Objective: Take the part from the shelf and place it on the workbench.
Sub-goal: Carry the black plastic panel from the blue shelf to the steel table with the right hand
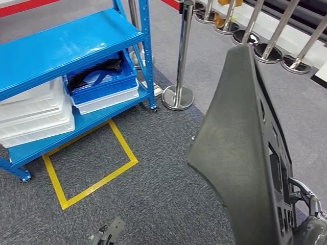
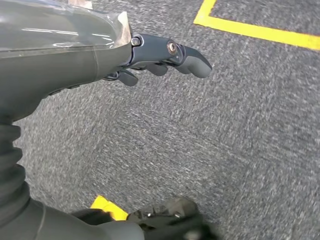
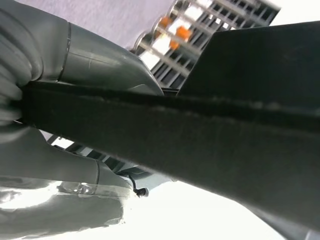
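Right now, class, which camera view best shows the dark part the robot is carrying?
The head view: the dark grey part shows most of its outline and cut-outs, held upright. The right wrist view catches just its edge, gripped by the right hand. The left wrist view shows carpet.

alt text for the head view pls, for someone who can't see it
A large dark grey panel-shaped part stands upright at the right of the frame, held at its lower edge by the robot's right hand. Behind it to the left, a blue shelf holds white trays and a blue tray, above a yellow taped square on grey carpet.
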